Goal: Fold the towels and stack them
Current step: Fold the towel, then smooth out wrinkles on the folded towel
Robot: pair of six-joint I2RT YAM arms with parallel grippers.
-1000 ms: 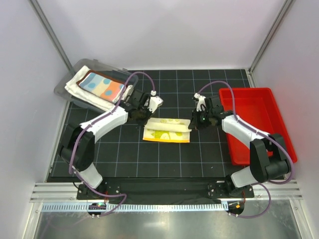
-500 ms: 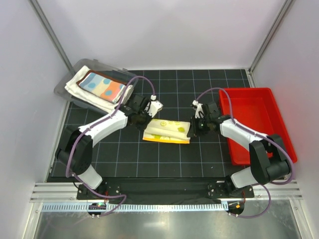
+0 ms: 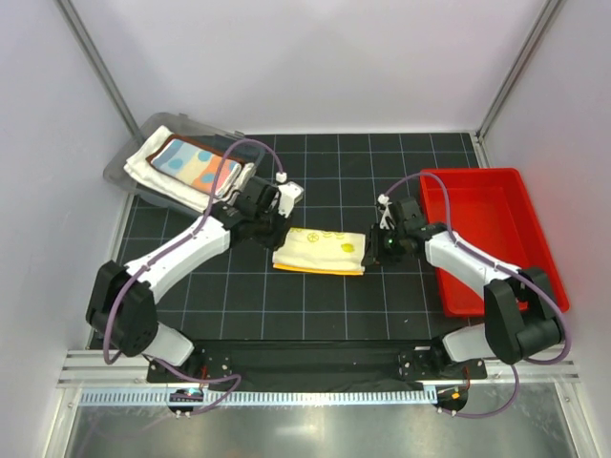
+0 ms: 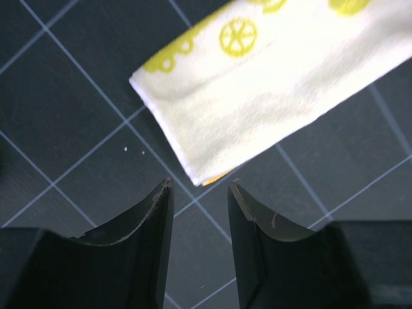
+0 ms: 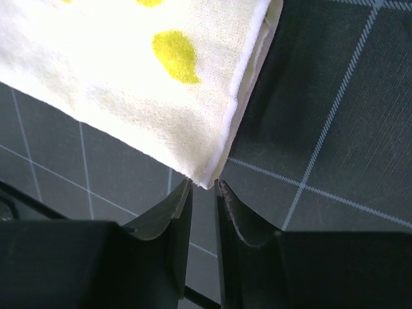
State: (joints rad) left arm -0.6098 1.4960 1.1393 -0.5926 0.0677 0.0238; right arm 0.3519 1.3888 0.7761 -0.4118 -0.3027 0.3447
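Yellow towel [image 3: 318, 251], probably soft, light and floppy, is inviting corner pinches, where left gripper [image 4: 199, 188] is hovering with jaws spread, right gripper [image 5: 203, 185] with jaws barely parted.

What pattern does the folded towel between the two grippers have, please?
The towel is pale yellow with brighter yellow citrus-slice prints; the left wrist view shows it best.

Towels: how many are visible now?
4: yellow towel on the mat; dotted blue towel, brown towel and white towel stacked in the clear bin. Others may hide beneath.
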